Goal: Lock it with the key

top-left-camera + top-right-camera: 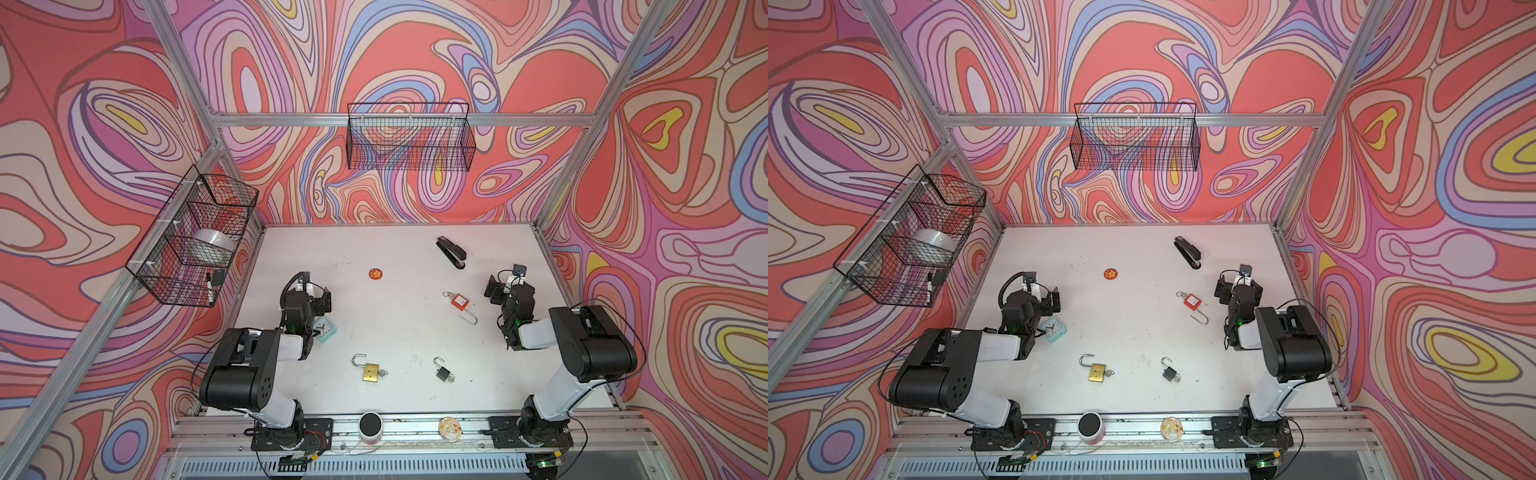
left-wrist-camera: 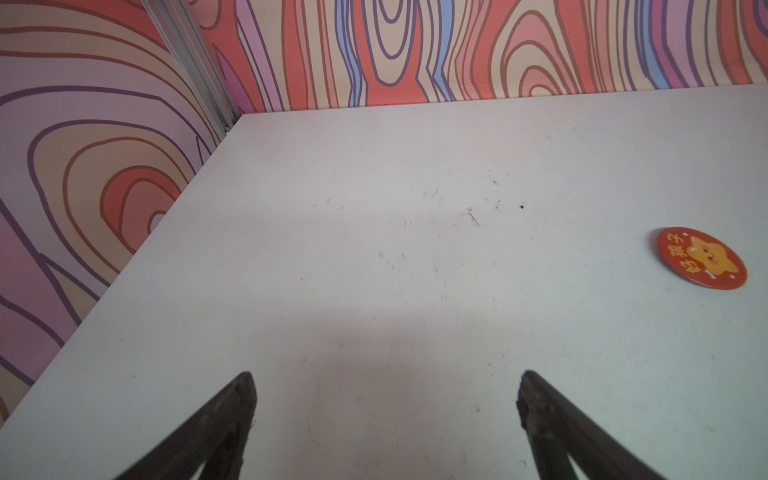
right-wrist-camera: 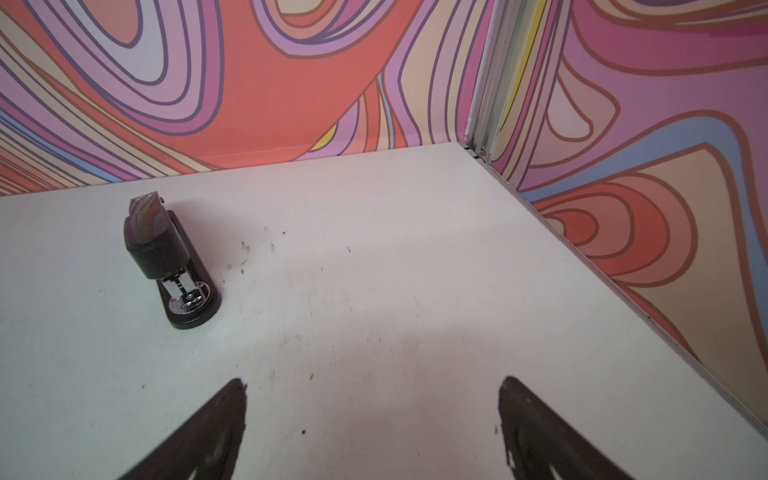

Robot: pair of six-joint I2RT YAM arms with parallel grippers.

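Note:
Three padlocks lie on the white table in both top views. The brass padlock near the front has its shackle swung open and a key in its base. To its right lies a small black padlock, shackle open, with a key. A red padlock with a long shackle lies further back, a key ring at its end. My left gripper hovers open at the left, holding nothing. My right gripper stands open beside the red padlock, holding nothing.
A black stapler lies at the back right. A red badge sits mid-table, a mint alarm clock under the left arm. A black-topped cup and a round disc stand on the front rail. Wire baskets hang on the walls.

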